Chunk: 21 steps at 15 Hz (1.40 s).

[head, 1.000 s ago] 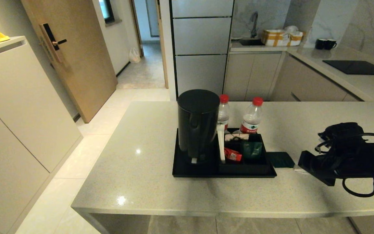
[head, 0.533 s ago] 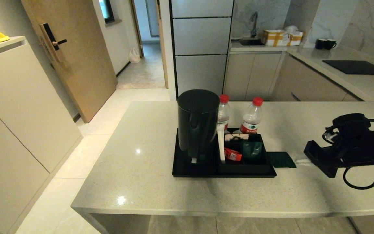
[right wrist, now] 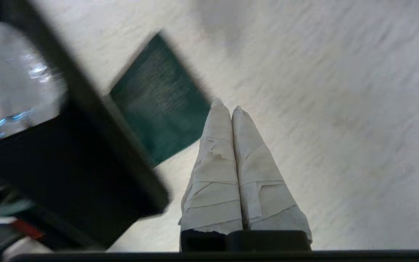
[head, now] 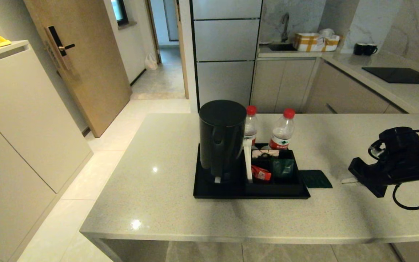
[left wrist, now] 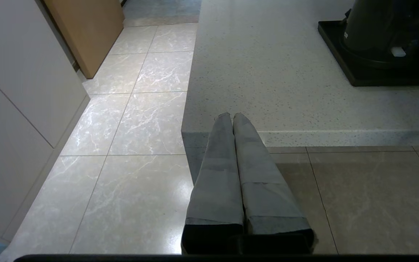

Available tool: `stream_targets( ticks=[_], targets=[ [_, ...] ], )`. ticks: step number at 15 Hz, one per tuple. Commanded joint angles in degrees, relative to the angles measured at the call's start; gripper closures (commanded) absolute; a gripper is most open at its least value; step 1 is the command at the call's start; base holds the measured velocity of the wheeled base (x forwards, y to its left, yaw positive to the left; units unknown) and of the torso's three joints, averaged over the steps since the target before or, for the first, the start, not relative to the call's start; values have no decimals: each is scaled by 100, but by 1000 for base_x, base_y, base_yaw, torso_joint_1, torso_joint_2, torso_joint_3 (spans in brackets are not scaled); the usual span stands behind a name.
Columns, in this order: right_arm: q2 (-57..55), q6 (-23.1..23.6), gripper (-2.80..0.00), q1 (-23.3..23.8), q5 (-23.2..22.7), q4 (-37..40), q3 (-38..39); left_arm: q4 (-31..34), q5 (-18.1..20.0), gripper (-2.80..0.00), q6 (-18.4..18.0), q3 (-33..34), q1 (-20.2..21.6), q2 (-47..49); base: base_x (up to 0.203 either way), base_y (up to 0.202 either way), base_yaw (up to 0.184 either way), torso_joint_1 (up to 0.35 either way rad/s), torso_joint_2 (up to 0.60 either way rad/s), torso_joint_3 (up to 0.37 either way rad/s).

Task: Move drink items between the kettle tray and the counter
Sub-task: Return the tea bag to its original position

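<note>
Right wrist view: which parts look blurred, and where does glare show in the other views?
Right wrist view: the flat black rectangular tray and dark green square packet are smeared; the shut right tool looks sharp. Head view: small glare spots on the pale speckled stone counter. Left wrist view: floor tiles shine.

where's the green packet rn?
In the head view, the dark green packet lies flat on the counter, just off the right edge of the kettle tray, between it and the right gripper.

Pale marble floor tiles [head: 96, 153] run to a wooden door [head: 82, 62] with a black lock. White cabinets [head: 16, 120] stand beside it; a sink [head: 281, 46] and cooktop [head: 400, 75] sit behind.
</note>
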<state>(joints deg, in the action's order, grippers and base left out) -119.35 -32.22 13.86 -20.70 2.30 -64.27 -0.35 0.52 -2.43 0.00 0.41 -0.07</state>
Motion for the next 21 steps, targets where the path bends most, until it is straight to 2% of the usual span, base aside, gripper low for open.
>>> stream_targets(
  ticks=[1, 4, 6, 7, 12, 21],
  targets=[
    [-275, 198, 0, 20, -54, 61, -187, -9, 1, 0, -4, 0, 2, 7, 0, 0, 0, 0, 0, 0],
    [-542, 369, 0, 20, -362, 333, -773, -9, 1, 0, -4, 0, 2, 7, 0, 0, 0, 0, 0, 0],
    [-732, 376, 0, 13, -415, 434, -1005, -2, 1, 0, -4, 0, 2, 7, 0, 0, 0, 0, 0, 0],
    [-812, 354, -280, 5, -425, 441, -1102, -9, 1, 0, -4, 0, 2, 7, 0, 0, 0, 0, 0, 0],
    [-968, 373, -280, -6, -934, 389, -1250, 0, 1, 0, -4, 0, 2, 7, 0, 0, 0, 0, 0, 0],
    [-1011, 570, -280, -16, -1157, 791, -1528, 0, 1, 0, -4, 0, 2, 7, 0, 0, 0, 0, 0, 0]
  ],
)
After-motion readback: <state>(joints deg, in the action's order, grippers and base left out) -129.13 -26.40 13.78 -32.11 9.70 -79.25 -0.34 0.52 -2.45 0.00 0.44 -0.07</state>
